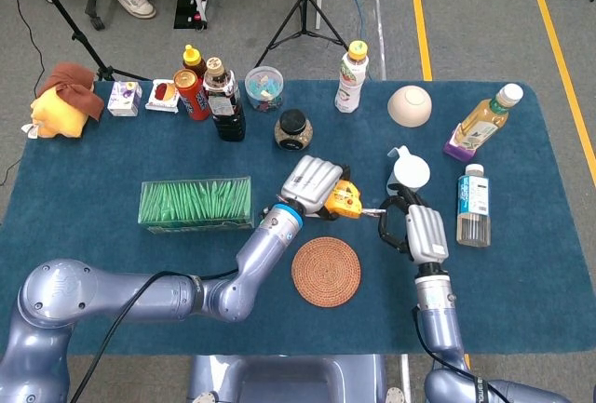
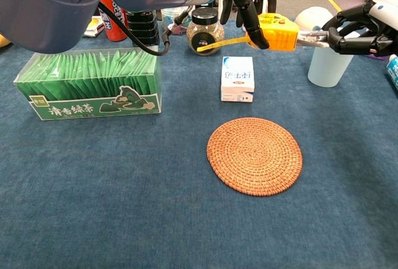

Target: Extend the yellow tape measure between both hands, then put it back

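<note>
The yellow tape measure (image 1: pixel 345 201) hangs above the table's middle, gripped from the left by my left hand (image 1: pixel 311 182). In the chest view the case (image 2: pixel 278 33) sits under the left hand's fingers (image 2: pixel 251 13), and a yellow strap (image 2: pixel 217 46) trails off its left side. A short silvery stretch of tape (image 2: pixel 311 35) runs from the case to the right. My right hand (image 2: pixel 362 28) pinches the tape's end with its fingers curled in. In the head view that right hand (image 1: pixel 414 224) is just right of the case.
A small white box (image 2: pixel 237 78) lies under the tape measure, with a woven coaster (image 2: pixel 255 155) nearer me. A green tea box (image 2: pixel 93 86) stands to the left. A white cup (image 2: pixel 323 65) and a bottle (image 1: pixel 473 205) are near the right hand, and a jar (image 2: pixel 205 30) stands behind.
</note>
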`<state>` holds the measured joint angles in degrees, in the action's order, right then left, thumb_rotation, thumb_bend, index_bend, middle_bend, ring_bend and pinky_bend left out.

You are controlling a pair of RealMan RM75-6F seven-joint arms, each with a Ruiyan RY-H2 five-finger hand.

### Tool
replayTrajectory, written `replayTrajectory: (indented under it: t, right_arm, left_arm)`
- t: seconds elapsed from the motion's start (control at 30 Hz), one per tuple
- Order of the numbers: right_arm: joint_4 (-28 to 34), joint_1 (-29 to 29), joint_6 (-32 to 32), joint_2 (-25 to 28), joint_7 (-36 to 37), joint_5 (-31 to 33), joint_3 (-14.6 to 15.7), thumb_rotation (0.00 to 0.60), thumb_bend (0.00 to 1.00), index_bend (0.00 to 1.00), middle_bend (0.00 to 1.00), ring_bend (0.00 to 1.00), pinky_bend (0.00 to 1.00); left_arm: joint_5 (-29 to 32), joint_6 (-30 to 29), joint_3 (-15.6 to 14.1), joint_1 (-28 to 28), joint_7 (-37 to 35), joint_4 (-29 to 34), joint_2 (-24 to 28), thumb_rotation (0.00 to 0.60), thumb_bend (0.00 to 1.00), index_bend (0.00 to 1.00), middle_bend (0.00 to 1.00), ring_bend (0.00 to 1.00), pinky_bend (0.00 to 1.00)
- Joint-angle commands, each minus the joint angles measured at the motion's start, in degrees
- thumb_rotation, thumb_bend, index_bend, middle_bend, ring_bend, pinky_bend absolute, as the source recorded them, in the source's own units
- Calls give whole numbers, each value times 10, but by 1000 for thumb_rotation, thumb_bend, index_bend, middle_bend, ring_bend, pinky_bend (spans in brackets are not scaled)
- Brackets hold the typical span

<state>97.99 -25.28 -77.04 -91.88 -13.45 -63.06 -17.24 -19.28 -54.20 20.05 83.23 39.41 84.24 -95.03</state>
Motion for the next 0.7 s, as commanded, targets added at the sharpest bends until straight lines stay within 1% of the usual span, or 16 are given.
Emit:
replayTrajectory:
  t: [0.03, 0.23, 0.7]
  right_arm:
    - [0, 0, -1, 0, 0, 0, 0, 376, 648, 515, 253, 255, 301]
    - [-3, 1, -2, -1, 3, -3, -1, 377, 692, 562, 288, 285, 315]
    - [-7, 5, -4, 3, 11, -8, 0, 381, 699, 586, 313, 302, 326]
  left_arm:
    - [0, 1, 0, 0, -1, -1, 0, 600, 350, 664, 526, 478, 582]
    - [-1, 0, 2, -1, -3, -6, -2, 600, 350, 671, 526, 478, 587]
    - [-10, -1, 2, -4, -5, -16, -6, 600, 350, 671, 526, 478, 592]
